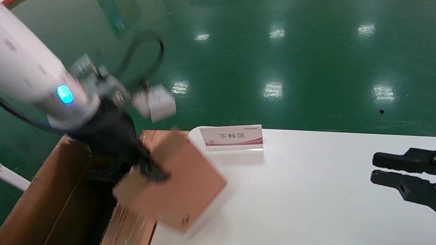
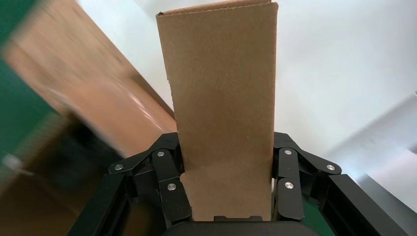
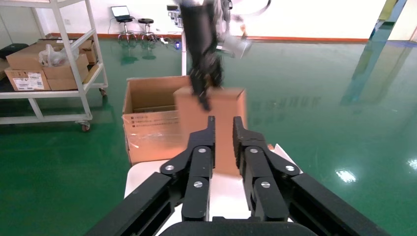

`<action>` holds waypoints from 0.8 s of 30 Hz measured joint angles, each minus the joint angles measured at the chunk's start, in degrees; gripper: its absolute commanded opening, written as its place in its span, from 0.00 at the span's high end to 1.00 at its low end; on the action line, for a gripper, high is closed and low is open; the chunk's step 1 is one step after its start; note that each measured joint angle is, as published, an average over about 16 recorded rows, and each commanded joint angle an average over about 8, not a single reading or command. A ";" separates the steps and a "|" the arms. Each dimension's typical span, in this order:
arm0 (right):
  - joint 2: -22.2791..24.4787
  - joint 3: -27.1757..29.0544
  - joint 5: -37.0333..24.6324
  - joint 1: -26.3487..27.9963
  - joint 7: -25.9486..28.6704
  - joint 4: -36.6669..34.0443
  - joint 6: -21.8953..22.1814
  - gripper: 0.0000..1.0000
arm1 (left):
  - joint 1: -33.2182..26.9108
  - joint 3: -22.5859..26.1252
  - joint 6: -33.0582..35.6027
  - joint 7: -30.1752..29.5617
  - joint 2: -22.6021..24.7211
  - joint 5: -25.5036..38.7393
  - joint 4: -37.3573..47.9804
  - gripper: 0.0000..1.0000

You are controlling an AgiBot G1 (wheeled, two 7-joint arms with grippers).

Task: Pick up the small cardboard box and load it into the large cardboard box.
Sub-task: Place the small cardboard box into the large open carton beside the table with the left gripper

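Small cardboard box (image 1: pixel 176 184) clamped in left pincer (image 1: pixel 150 170), tilted at large cardboard box (image 1: pixel 54 213) rim: level it, clear flap, then lower; right pincer (image 1: pixel 377 168) parked, narrow.

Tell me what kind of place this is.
Probably a factory or warehouse packing station: glossy green floor, a wheeled shelving rack stacked with cartons, and a white table bearing a Chinese area sign beside the large cardboard box.
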 measured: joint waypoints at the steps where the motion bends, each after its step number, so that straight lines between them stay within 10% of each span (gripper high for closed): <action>1: 0.00 0.00 0.00 0.00 0.00 0.00 0.00 1.00 | -1.30 -0.35 0.55 0.22 0.03 0.23 0.26 1.00; 10: 0.01 -0.04 0.02 0.01 -0.02 -0.01 0.01 1.00 | -13.26 -0.01 5.87 1.76 1.16 2.12 3.39 1.00; 20: 0.03 -0.07 0.05 0.02 -0.04 -0.01 0.02 1.00 | -24.13 11.17 8.93 1.25 2.42 -0.11 5.65 1.00; 24: 0.03 -0.09 0.06 0.02 -0.04 -0.01 0.03 0.58 | -27.45 17.16 9.70 0.65 2.59 -2.11 5.73 1.00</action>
